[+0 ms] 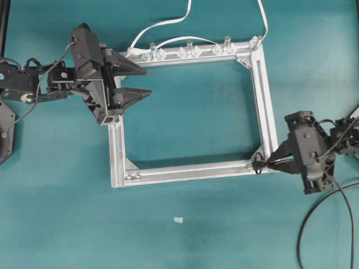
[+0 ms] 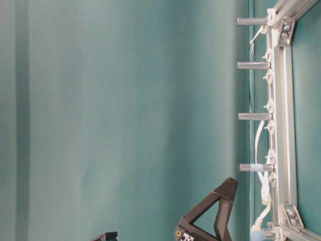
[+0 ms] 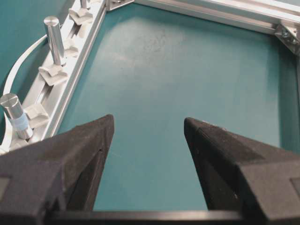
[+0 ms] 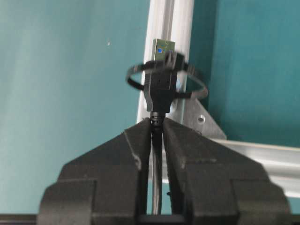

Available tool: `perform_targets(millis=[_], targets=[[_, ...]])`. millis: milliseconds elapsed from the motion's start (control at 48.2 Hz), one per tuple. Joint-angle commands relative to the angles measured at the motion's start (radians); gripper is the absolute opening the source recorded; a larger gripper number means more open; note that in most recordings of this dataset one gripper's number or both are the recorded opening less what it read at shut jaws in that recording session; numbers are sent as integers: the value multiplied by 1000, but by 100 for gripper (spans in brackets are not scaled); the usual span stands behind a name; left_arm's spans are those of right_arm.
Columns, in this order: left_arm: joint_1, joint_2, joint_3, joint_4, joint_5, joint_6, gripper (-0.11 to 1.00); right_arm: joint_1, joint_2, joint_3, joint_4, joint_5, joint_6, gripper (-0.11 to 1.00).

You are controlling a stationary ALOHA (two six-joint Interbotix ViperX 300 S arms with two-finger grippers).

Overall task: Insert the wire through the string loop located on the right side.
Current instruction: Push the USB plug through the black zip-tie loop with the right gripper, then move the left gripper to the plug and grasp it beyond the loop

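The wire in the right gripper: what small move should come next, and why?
Probably a short push straight forward. The right gripper is shut on the wire just behind the plug, and the plug sits in the string loop with its metal tip already past the cord.

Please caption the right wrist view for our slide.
Right claw pinches the wire, its plug poking through the string loop beside the frame.
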Motion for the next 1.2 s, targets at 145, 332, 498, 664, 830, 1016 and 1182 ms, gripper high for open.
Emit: perform_targets(millis=[145,332,498,664,830,1016,1182], targets=[[-3,-11,-17,2,-5,-5,68,3,44,-41,-2,-32,0,11],[-3,-11,-14,3,-5,-2,68,5,72,-60,-2,-37,2,11],[-3,-11,-12,2,-6,-2,68,5,78,-64,-2,-37,2,11],[-3,-11,-14,3,-5,-2,68,3,78,-64,-2,-37,2,11],[-23,-11,-21,2,-5,-5,68,3,78,-61,-2,-37,2,11],[-103,-11,-38,3,46,-8,68,3,78,-63,-2,-37,2,11],[-201,-11,-51,2,133,-9,68,5,78,-64,-2,-37,2,11]])
